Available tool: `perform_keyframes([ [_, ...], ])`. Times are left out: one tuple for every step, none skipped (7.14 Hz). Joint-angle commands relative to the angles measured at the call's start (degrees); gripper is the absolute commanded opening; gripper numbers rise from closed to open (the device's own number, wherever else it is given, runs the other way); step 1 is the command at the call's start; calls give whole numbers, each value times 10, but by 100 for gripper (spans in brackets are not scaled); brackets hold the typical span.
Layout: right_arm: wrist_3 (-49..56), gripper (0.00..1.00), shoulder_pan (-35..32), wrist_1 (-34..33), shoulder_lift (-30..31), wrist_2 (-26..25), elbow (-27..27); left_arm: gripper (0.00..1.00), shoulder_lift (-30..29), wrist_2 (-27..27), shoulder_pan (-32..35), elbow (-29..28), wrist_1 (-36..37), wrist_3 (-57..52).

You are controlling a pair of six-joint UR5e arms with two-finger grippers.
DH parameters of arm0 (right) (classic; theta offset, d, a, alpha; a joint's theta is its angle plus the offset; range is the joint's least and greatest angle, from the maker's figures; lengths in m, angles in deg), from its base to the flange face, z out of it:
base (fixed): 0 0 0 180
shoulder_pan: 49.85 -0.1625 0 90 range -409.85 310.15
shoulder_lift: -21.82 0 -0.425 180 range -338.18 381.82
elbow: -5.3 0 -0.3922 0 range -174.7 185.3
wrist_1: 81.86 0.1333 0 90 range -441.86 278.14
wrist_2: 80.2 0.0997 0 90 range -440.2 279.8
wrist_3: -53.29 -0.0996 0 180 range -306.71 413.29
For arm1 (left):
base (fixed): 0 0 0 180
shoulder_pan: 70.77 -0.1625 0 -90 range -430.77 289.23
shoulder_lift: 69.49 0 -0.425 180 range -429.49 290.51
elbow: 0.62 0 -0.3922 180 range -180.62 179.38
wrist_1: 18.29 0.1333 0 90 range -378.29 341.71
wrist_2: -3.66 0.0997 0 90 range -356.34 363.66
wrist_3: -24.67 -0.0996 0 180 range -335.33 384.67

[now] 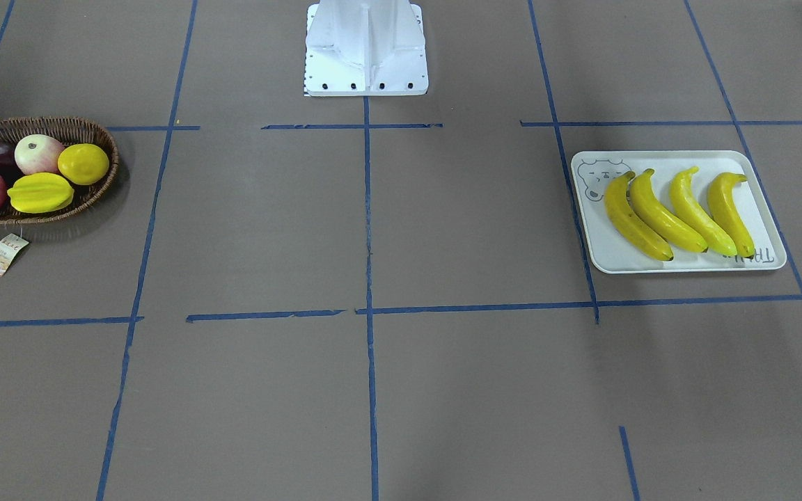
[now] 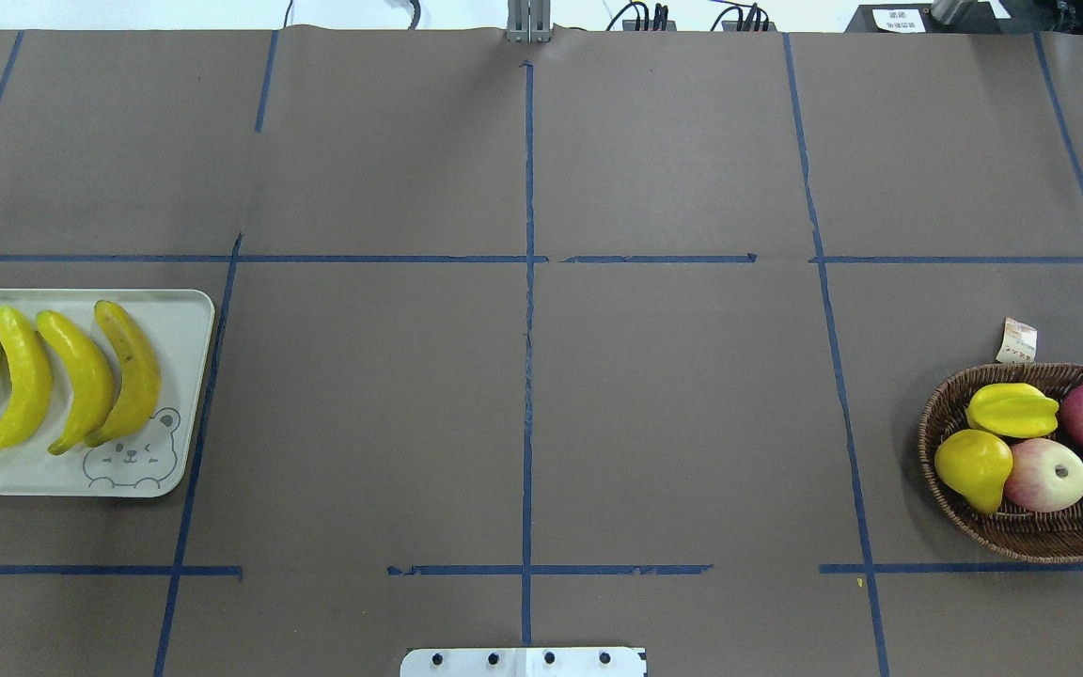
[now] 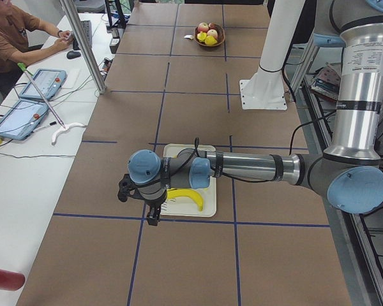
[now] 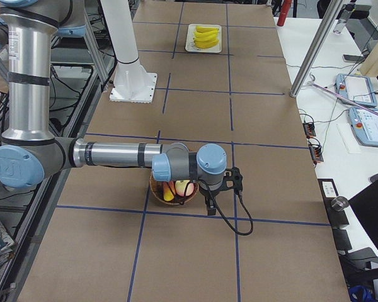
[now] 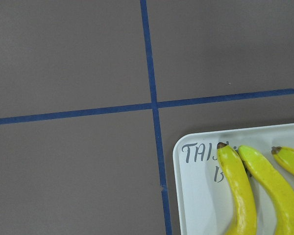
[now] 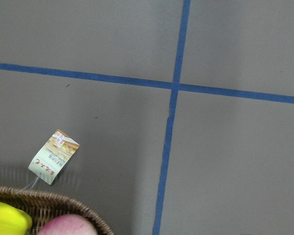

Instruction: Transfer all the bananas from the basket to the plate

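Several yellow bananas (image 1: 658, 216) (image 2: 81, 376) lie side by side on the pale plate (image 1: 610, 254) (image 2: 186, 320) with the bear drawing. The left wrist view looks down on the plate's corner (image 5: 196, 196) and on banana tips (image 5: 242, 186). The brown wicker basket (image 1: 39, 125) (image 2: 936, 414) holds apples, a lemon and a starfruit; no banana shows in it. My left gripper (image 3: 153, 220) hangs over the plate's near end. My right gripper (image 4: 209, 207) hangs just beyond the basket (image 4: 176, 192). Both show only in the side views, so I cannot tell whether they are open or shut.
The robot's white base (image 1: 366, 49) (image 2: 523, 661) stands at the table's middle edge. The basket's paper tag (image 6: 54, 156) (image 1: 5, 254) lies beside it. A person (image 3: 13, 32) sits at a side table with tablets (image 3: 41, 83). Blue tape lines grid the brown tabletop.
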Motion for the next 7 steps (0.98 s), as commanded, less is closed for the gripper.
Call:
perform_keyframes([
  [32, 100, -49, -1, -1, 4, -31, 100, 7, 0, 1, 0, -1, 2],
  [37, 100, -59, -6, 1, 6, -34, 100, 7, -1, 0, -1, -1, 2],
  [32, 100, -61, -8, 1, 18, -31, 100, 7, -1, 0, -4, -1, 2],
  [31, 100, -65, -20, -3, 19, -26, 100, 7, -1, 0, -4, -1, 2],
  [30, 100, -65, -57, -7, 20, -8, 100, 7, -2, 0, -10, -1, 2],
  [29, 100, -65, -63, -7, 27, -2, 100, 7, -3, 0, -12, -1, 2],
  [29, 100, -65, -62, -6, 40, -4, 100, 7, -3, 0, -11, -1, 2],
])
